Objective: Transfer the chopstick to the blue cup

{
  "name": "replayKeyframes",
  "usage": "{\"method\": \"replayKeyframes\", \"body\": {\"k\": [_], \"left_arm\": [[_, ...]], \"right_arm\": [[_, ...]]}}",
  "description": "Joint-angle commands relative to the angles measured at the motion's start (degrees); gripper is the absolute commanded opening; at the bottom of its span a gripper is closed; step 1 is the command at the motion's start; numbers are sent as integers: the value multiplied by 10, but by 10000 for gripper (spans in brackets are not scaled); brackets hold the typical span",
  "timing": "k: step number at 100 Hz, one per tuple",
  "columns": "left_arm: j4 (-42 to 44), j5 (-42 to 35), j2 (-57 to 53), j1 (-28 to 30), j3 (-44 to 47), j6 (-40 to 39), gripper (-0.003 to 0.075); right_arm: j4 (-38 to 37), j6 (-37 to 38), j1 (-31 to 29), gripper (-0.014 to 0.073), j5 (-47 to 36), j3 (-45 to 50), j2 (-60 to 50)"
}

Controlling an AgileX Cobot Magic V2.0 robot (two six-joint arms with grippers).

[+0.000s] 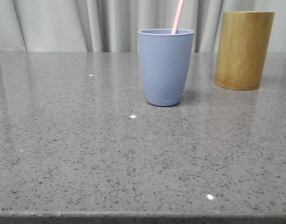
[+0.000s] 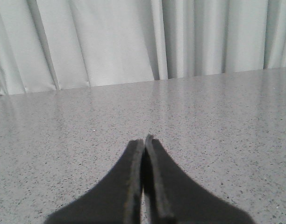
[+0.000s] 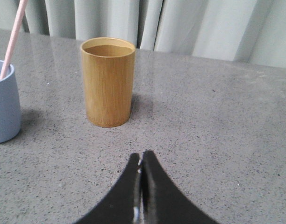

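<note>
Blue cup (image 1: 165,67) holds the thin pale pink chopstick (image 1: 177,17), leaning.

Chopstick (image 1: 177,17) cut off by the top edge in the front view, upper end out of frame; lower part hidden inside the blue cup (image 1: 165,67). Same in the right wrist view: top cropped, bottom behind the cup's rim. Blue cup there sliced by the picture's side edge, only part showing. Bamboo holder (image 1: 244,50) inside unseen from the front. Left gripper (image 2: 144,142) and right gripper (image 3: 141,158) bodies cropped at the frame edge.
</note>
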Motion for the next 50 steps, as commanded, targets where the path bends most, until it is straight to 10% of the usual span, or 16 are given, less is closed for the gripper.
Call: {"method": "replayKeyframes", "body": {"k": [1,50], "left_arm": [[-5,-48,-19,2,6,-6,-19],[-5,-48,-19,2,6,-6,-19]], "right_arm": [[7,-7,-20,-67,-108,40,-33],[55,-47,-72,-67,-248,225,-123]]}}
